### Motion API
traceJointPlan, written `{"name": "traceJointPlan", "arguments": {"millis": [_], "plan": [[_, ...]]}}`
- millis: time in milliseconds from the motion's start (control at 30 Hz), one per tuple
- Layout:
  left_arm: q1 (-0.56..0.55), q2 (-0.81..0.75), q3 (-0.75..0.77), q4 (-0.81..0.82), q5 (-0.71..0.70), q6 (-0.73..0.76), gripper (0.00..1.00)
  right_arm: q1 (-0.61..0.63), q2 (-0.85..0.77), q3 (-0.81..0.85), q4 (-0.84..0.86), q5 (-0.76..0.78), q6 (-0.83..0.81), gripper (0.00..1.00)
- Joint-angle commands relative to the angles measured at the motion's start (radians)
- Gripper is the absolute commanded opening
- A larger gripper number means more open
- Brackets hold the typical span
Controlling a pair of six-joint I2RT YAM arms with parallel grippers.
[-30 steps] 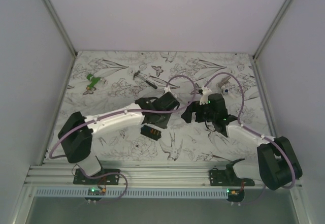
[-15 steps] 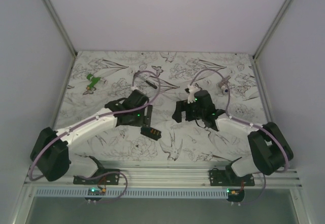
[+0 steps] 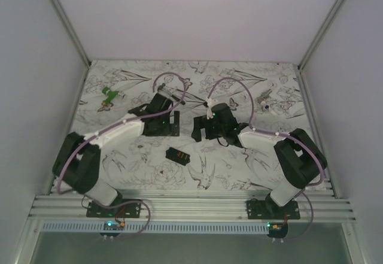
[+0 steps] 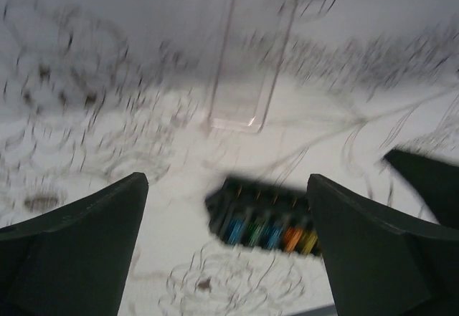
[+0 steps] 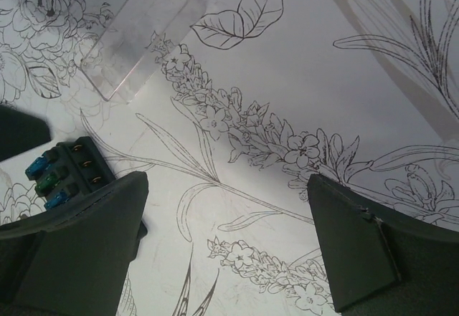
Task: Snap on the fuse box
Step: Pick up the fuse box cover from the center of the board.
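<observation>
The fuse box (image 3: pixel 178 155) lies flat on the flower-printed table, a black box with a row of blue, green, orange and yellow fuses facing up (image 4: pixel 269 216). It also shows at the left edge of the right wrist view (image 5: pixel 68 173). A clear plastic cover (image 4: pixel 244 79) (image 5: pixel 136 36) lies flat on the table a little way from the box, not touching it. My left gripper (image 3: pixel 163 126) (image 4: pixel 225 183) hovers open over the table just beyond the box, holding nothing. My right gripper (image 3: pixel 203 131) (image 5: pixel 226 183) is open and empty, to the right of the box.
A small green piece (image 3: pixel 108 96) lies at the far left. A thin dark hammer-like tool (image 3: pixel 178 98) lies behind the left arm, partly under its cable. A small white and purple item (image 3: pixel 265 103) sits far right. White walls close in three sides.
My left gripper has gone from nearly shut to wide open and swung left and back. The right gripper has moved left. The fuse box has stayed in place.
</observation>
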Motion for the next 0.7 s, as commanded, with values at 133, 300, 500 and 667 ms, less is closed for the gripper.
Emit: {"name": "traceJointPlan", "arguments": {"millis": [133,300,500,667], "plan": [[-0.003,0.282,0.228,0.035,-0.009,0.132,0.89,0.005,-0.042,-0.033,0.026,0.044,-0.017,1.0],[-0.003,0.399,0.311,0.022,0.012,0.161,0.74,0.006,-0.07,-0.066,0.028,0.04,-0.042,1.0],[-0.003,0.438,0.353,-0.006,0.008,0.179,0.52,0.022,-0.131,-0.11,0.029,0.032,-0.09,1.0],[-0.001,0.379,0.34,-0.024,0.0,0.164,0.37,0.099,-0.158,-0.153,0.068,0.005,-0.137,1.0]]}}
